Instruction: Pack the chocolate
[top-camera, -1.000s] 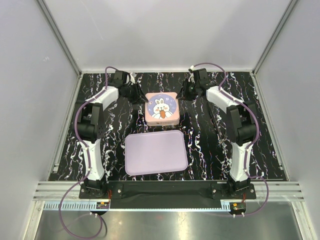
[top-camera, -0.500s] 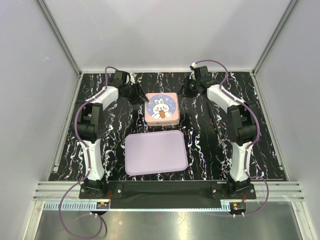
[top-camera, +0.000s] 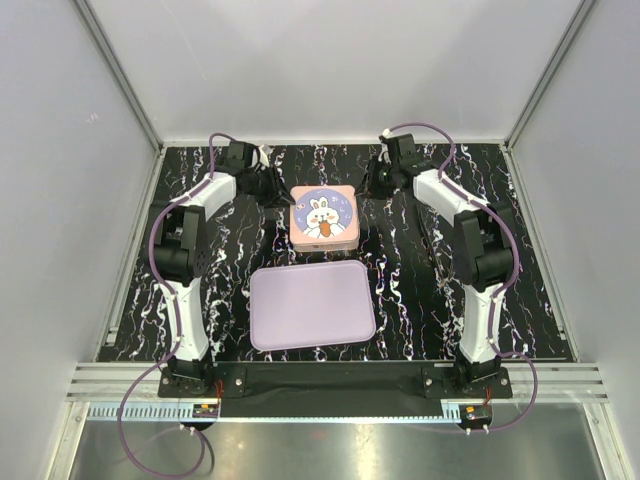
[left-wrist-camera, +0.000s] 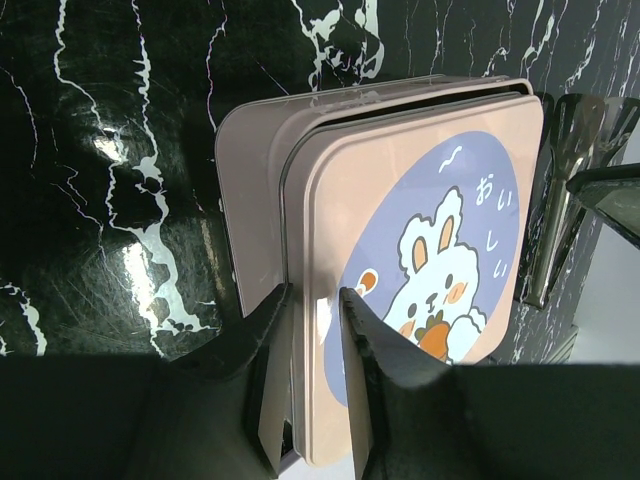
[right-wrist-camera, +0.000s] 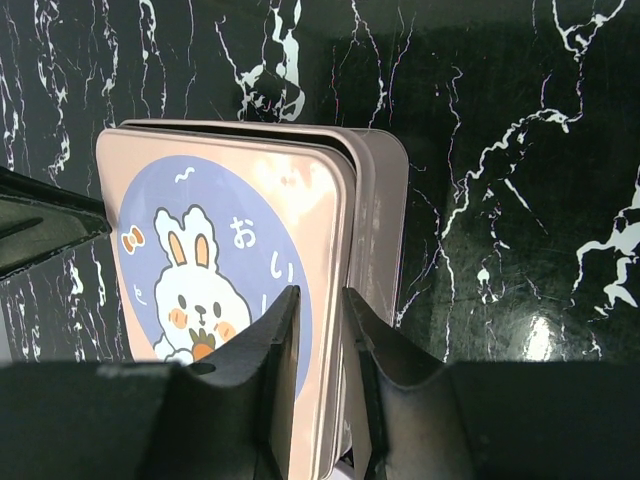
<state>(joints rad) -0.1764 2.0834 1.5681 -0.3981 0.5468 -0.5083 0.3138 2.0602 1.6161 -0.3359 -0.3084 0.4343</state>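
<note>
"A black table (top-camera: 420, 300) veined with white, pale grey walls around it. Where's the chocolate?"

"It doesn't show in any view. The pink square tin (top-camera: 323, 217) sits toward the far middle of the table. Its rabbit lid (left-wrist-camera: 420, 260) is on, so whatever is inside is hidden."

"And the grippers?"

"The left gripper (left-wrist-camera: 312, 330) is at the tin's far-left corner and the right gripper (right-wrist-camera: 320, 325) is at its far-right corner. In each wrist view the fingers stand a narrow gap apart, with the lid's edge seen in that gap. I cannot tell whether they pinch it or only hang over it."

"Anything else?"

"A lavender tray (top-camera: 311, 305) lies nearer the arm bases, just beside the tin's near edge and apart from both grippers."
</note>
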